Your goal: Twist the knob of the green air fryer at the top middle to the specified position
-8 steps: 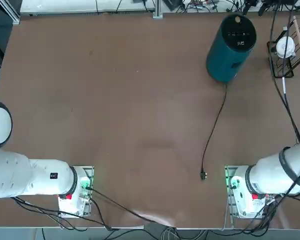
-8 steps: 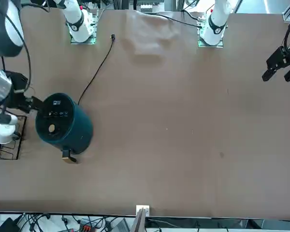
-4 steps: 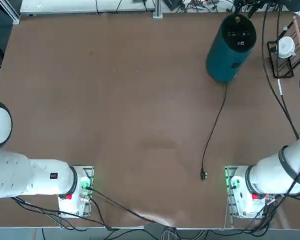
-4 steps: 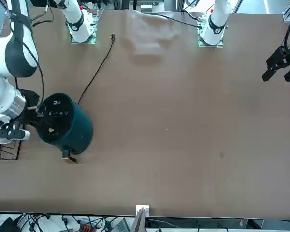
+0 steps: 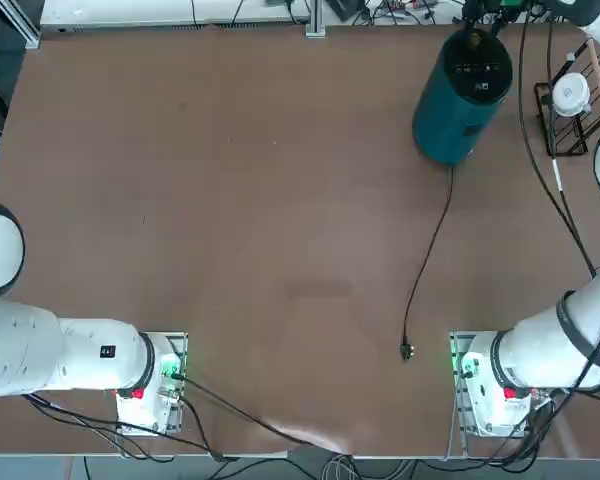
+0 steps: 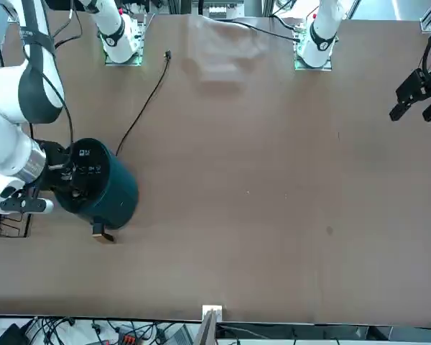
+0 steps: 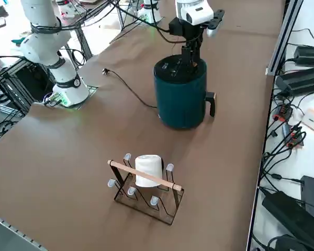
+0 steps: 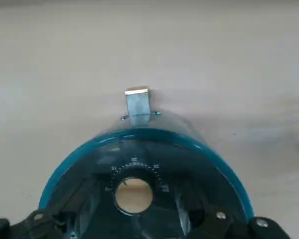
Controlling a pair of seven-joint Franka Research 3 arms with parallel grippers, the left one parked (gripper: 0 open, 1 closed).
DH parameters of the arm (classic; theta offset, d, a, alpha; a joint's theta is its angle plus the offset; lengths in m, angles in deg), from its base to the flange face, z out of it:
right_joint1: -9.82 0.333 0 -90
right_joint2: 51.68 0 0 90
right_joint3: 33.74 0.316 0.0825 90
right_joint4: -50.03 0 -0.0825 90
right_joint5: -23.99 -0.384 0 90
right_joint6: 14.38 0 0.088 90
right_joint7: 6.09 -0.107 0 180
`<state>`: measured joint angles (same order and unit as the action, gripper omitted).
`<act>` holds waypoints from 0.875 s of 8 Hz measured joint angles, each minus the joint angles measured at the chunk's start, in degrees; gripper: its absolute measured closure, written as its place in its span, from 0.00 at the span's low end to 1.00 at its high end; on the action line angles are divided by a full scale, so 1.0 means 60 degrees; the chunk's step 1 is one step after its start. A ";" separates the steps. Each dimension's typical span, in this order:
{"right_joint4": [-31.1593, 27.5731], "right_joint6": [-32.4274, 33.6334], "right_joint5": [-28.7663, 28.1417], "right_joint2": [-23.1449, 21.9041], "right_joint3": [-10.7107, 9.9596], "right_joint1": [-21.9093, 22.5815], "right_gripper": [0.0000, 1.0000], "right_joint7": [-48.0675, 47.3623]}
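Observation:
The green air fryer (image 5: 458, 100) stands upright at the far middle-right of the table, also seen as a dark teal cylinder (image 7: 180, 97). Its black top panel (image 8: 154, 164) carries white marks and a round tan knob (image 8: 133, 195) ringed by a dial scale. My right gripper (image 7: 190, 61) points straight down onto the panel. In the wrist view its dark fingers (image 8: 194, 211) stand on either side of the knob with a gap on each side, so the right gripper (image 8: 134, 221) is open around it. From the front the right gripper (image 6: 73, 183) hides the knob.
The fryer's handle (image 8: 137, 102) points away from the robot. A black power cord (image 5: 430, 250) trails toward the right arm's base and ends in a loose plug (image 5: 407, 350). A black wire rack (image 7: 146, 183) with a white round object stands just right of the fryer.
My right gripper has swung from beside the wire rack to above the fryer's top panel and come down over the knob. The fryer has not moved.

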<state>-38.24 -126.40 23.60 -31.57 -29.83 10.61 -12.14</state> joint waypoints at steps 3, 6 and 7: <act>0.0000 0.0002 0.0000 0.0067 0.0000 0.0080 0.25 -0.0002; 0.0008 0.0006 0.0000 0.0072 -0.0005 0.0067 0.36 -0.0002; 0.0011 0.0006 0.0000 0.0073 -0.0005 0.0065 0.36 -0.0002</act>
<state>-38.18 -126.36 23.60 -31.14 -29.86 11.00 -12.15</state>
